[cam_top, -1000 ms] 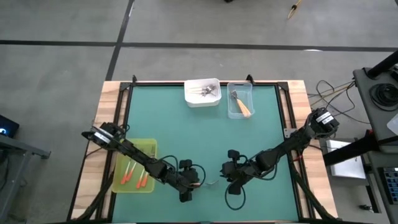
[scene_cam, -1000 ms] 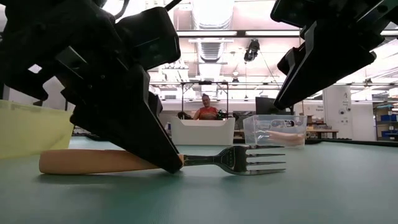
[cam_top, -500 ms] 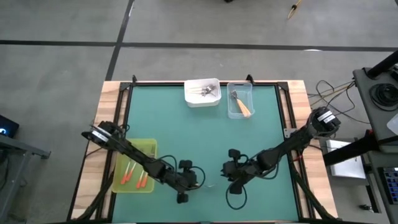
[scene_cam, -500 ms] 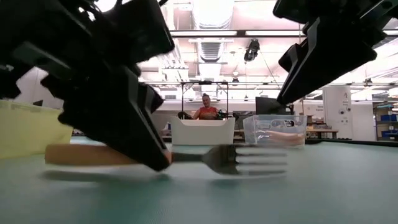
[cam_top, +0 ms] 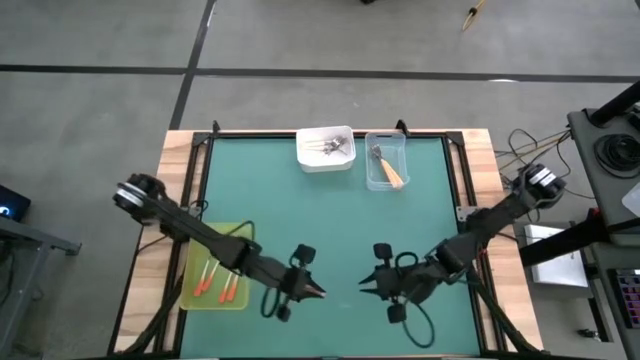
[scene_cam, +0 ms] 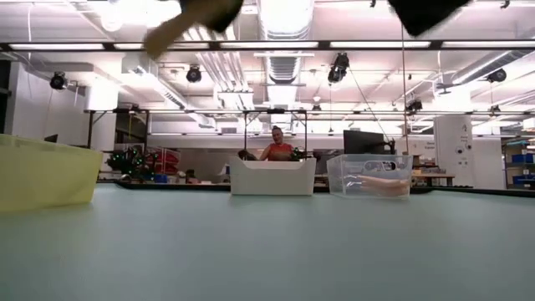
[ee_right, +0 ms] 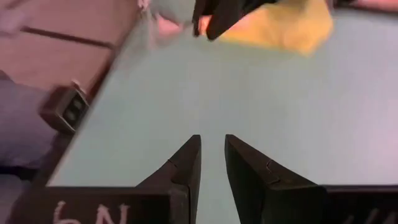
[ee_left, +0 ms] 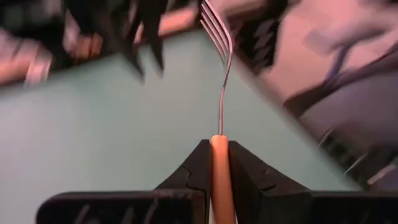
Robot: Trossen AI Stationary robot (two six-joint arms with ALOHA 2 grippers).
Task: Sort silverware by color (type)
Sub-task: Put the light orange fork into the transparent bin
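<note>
My left gripper (cam_top: 312, 291) hangs above the table's near middle, shut on a fork (ee_left: 221, 74) with a light orange handle and silver tines. The fork's tines point toward my right gripper (cam_top: 368, 287), which faces it from the right at about the same height. In the right wrist view my right gripper (ee_right: 212, 146) is open by a narrow gap, with nothing in it. The low view shows only the handle's end (scene_cam: 177, 27) of the fork, slanting at the top edge. Red-orange forks lie in the yellow-green tray (cam_top: 240, 240). My left gripper pinches the fork's light orange handle (ee_left: 219, 149) between its two fingers, close to where the metal neck begins. The fork runs along the fingers and sticks out ahead of them, tines forward. It is lifted clear of the table.
At the table's far edge stand a white tray (cam_top: 326, 160) holding several forks and a clear tray (cam_top: 386, 180) holding an orange-handled one. The yellow-green tray sits at the near left beside my left arm. A person (scene_cam: 277, 149) sits far behind the table.
My left gripper has shut on the fork's handle on the table and gone up with it. The fork is now lifted clear. My right gripper has also risen, almost out of the low view.
</note>
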